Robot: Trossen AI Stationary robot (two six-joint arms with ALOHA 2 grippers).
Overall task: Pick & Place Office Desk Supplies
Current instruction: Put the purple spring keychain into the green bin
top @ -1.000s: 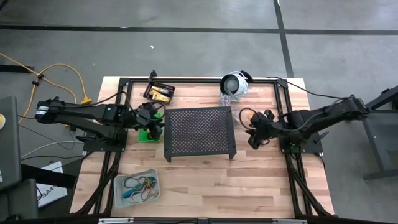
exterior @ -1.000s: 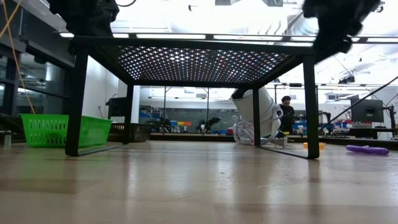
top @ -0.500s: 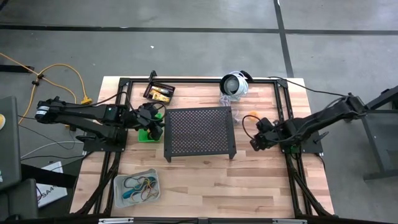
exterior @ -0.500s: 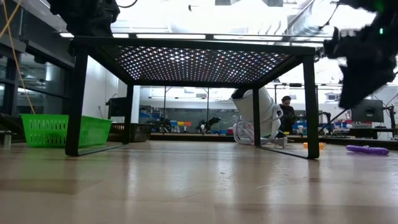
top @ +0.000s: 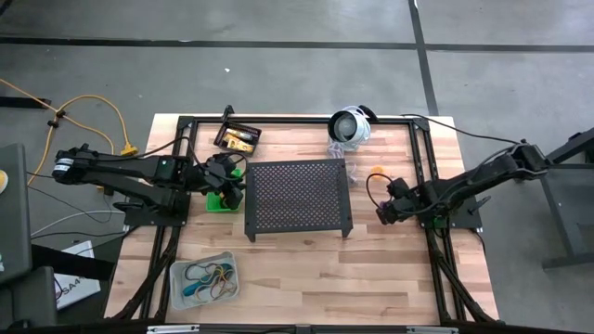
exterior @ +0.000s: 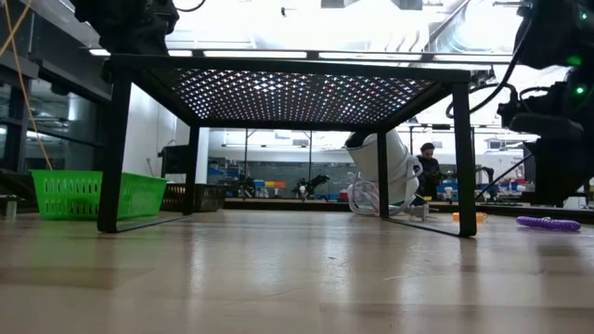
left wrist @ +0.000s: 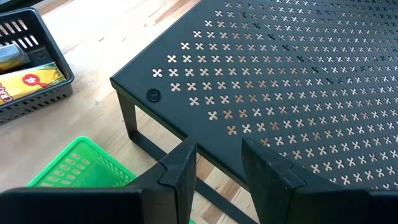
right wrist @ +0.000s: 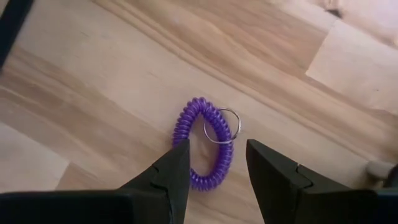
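Observation:
A purple coiled loop [right wrist: 200, 144] with a small metal ring lies flat on the wooden table, right of the black stand. My right gripper [right wrist: 214, 169] hangs open over it, pointing steeply down, one finger on either side of the coil's near part and touching nothing. The low view shows the coil [exterior: 548, 223] on the table under that gripper [exterior: 557, 148]. An orange loop [top: 378, 173] lies farther back. My left gripper [left wrist: 219, 171] waits open above the green bin [top: 221, 200], at the stand's left corner.
The black perforated stand [top: 297, 197] fills the table's middle. A black bin [top: 238, 139] with yellow tubes sits at the far left, and a clear bin [top: 204, 278] with coloured loops at the near left. A round white device [top: 350, 125] with a cable lies at the back.
My right gripper has come down toward the table and a little toward its near edge, rolling its wrist as it sank, and now hangs just over the purple coil. Its fingers have stayed open. The coil has not moved.

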